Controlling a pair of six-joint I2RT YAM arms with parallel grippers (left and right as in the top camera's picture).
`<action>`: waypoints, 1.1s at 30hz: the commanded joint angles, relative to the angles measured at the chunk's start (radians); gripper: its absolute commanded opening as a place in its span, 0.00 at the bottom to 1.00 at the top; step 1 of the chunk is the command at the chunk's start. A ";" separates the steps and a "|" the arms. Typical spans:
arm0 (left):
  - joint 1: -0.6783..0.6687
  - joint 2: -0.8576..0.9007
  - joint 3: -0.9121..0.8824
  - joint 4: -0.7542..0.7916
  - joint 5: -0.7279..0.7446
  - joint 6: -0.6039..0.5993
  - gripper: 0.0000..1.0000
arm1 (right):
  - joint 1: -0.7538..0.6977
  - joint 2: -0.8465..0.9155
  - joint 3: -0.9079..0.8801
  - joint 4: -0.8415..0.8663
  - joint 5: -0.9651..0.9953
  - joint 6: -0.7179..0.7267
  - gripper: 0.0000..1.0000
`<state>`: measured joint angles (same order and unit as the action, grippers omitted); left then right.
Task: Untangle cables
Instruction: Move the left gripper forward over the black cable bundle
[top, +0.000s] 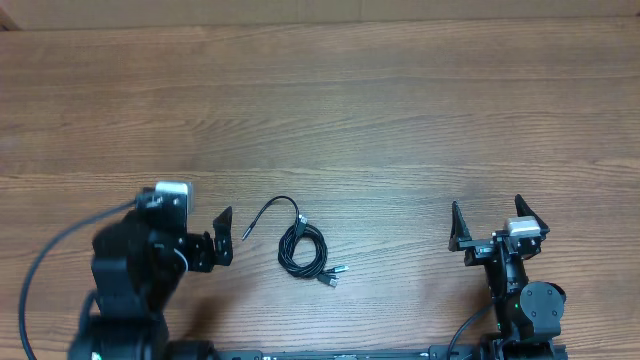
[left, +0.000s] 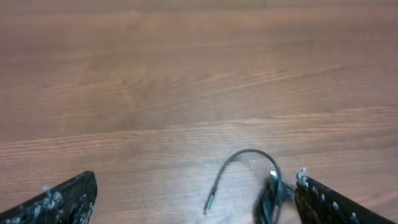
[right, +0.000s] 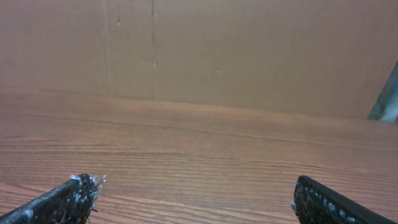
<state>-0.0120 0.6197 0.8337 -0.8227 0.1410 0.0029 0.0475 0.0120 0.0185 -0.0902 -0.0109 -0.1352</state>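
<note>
The cables (top: 303, 250) lie as a small black coiled bundle on the wooden table, between the two arms. One loose end arcs off to the left and ends in a small plug (top: 247, 236); other plug ends (top: 335, 277) stick out at the lower right. My left gripper (top: 226, 240) stands open just left of the bundle, touching nothing. In the left wrist view the arcing cable (left: 249, 153) and its silver tip (left: 209, 203) lie between the open fingers of the left gripper (left: 194, 182), with the coil beside the right finger (left: 323, 202). My right gripper (top: 487, 210) is open and empty, far right of the cables; the right gripper (right: 194, 186) faces bare wood.
The wooden table (top: 330, 110) stretches away behind the cables. A brown cardboard wall (right: 205, 56) stands at the table's far side in the right wrist view. A dark rail (top: 340, 354) runs along the near edge between the arm bases.
</note>
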 joint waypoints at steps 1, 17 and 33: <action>0.005 0.114 0.150 -0.079 0.043 -0.003 1.00 | -0.002 -0.009 -0.011 0.006 0.002 -0.004 1.00; -0.220 0.539 0.479 -0.350 0.030 0.039 1.00 | -0.002 -0.009 -0.011 0.006 0.002 -0.004 1.00; -0.467 0.856 0.500 -0.381 -0.059 0.016 1.00 | -0.002 -0.009 -0.011 0.006 0.002 -0.004 1.00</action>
<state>-0.4622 1.4345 1.3106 -1.2049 0.0986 0.0257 0.0475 0.0120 0.0185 -0.0898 -0.0113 -0.1356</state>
